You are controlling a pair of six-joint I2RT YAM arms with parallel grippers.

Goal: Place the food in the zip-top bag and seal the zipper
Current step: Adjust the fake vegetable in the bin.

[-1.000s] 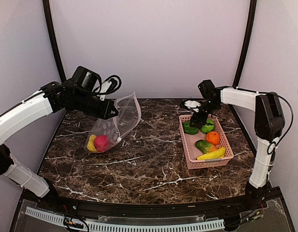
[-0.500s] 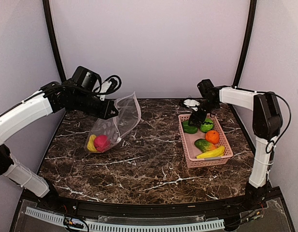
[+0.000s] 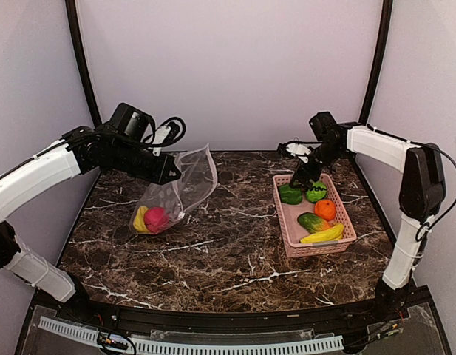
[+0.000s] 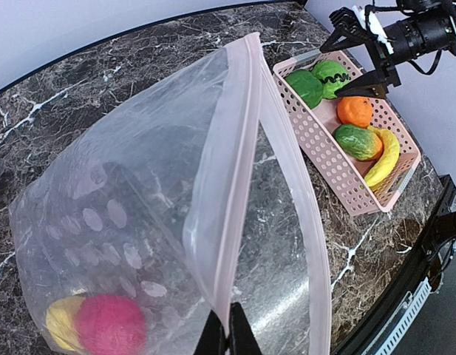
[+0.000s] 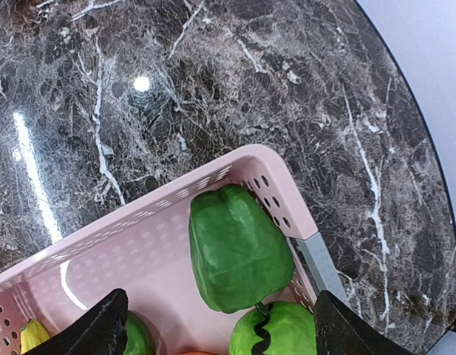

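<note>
Left fingers (image 4: 227,334) are clenched on the bag's (image 4: 102,185) zipper (image 4: 241,126). The mouth gapes and the bag sags below them onto the desk (image 4: 102,59), with a red piece (image 4: 111,325) and a yellow piece (image 4: 58,327) inside. Right fingers (image 3: 304,176) are spread wide and hold nothing. A green pepper (image 5: 236,251) sits right under them in the basket (image 5: 131,237).

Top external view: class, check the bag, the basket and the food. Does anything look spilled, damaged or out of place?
Nothing stands out. The zip-top bag hangs intact from the left gripper, which pinches its mouth edge. Two pieces of food sit inside it, and the rest lie in the pink basket.
</note>
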